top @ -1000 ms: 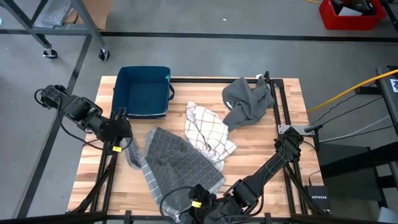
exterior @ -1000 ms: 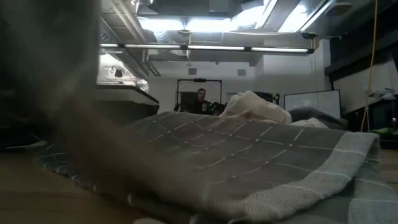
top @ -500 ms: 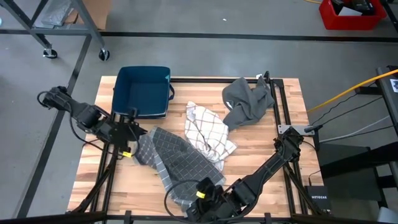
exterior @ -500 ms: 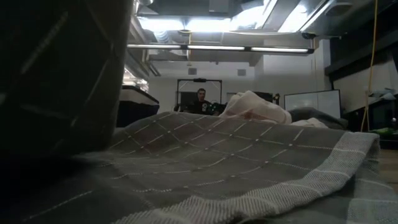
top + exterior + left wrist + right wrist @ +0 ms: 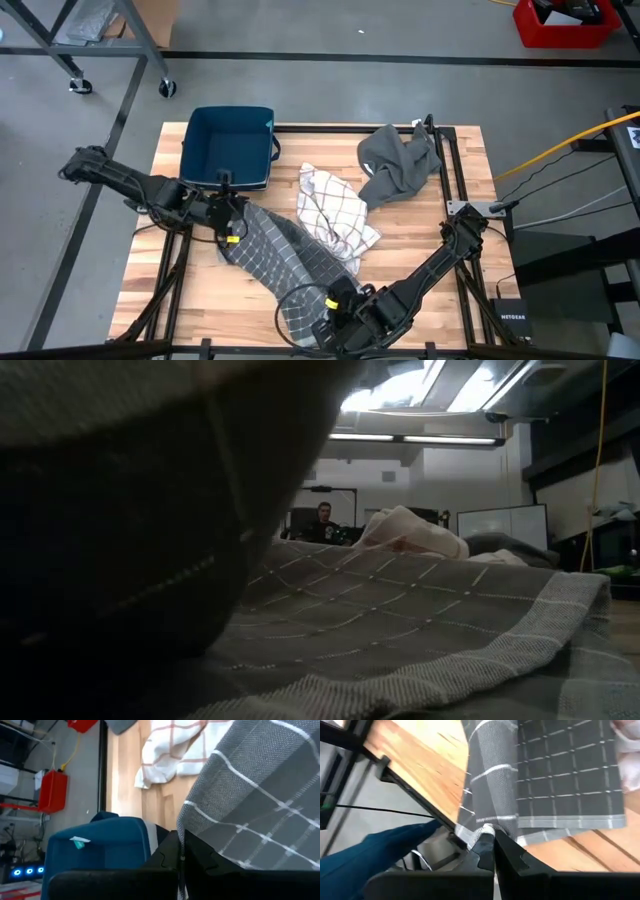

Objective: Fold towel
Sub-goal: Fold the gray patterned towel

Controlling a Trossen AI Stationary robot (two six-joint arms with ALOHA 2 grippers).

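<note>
A dark grey towel with a white grid (image 5: pixel 295 255) lies slantwise on the wooden table (image 5: pixel 440 270), bunched into a narrow strip. My left gripper (image 5: pixel 232 228) is shut on its far left end, beside the blue bin (image 5: pixel 230 147). My right gripper (image 5: pixel 328 303) is shut on its near end, by the table's near edge. In the low view the raised cloth (image 5: pixel 130 540) fills the left, and the lying part (image 5: pixel 420 620) spreads to the right. My left gripper pinches the towel's far left edge (image 5: pixel 189 822) between its two shut fingers, coming slantwise from the table's left and above. The cloth runs away from the fingers toward the table's right, held off the wood there. I cannot tell whether it is one layer or several. My right gripper pinches the towel's near corner (image 5: pixel 486 827) between its shut fingers, pointing steeply down from the near side. A bunched fold of the hem sits at the fingertips. The corner is raised, and the cloth slopes from it down onto the table.
A white towel with red-brown checks (image 5: pixel 335 210) lies crumpled right beside the grey towel's far side. A plain grey cloth (image 5: pixel 400 165) is heaped at the far right. The blue bin stands at the far left. Bare wood shows at the near left and near right.
My left gripper has gone down and toward the table's right, carrying the towel's left edge over the rest, so the broad spread has narrowed to a strip. My right gripper has tipped downward and shifted a little toward the far side, keeping the near corner.
</note>
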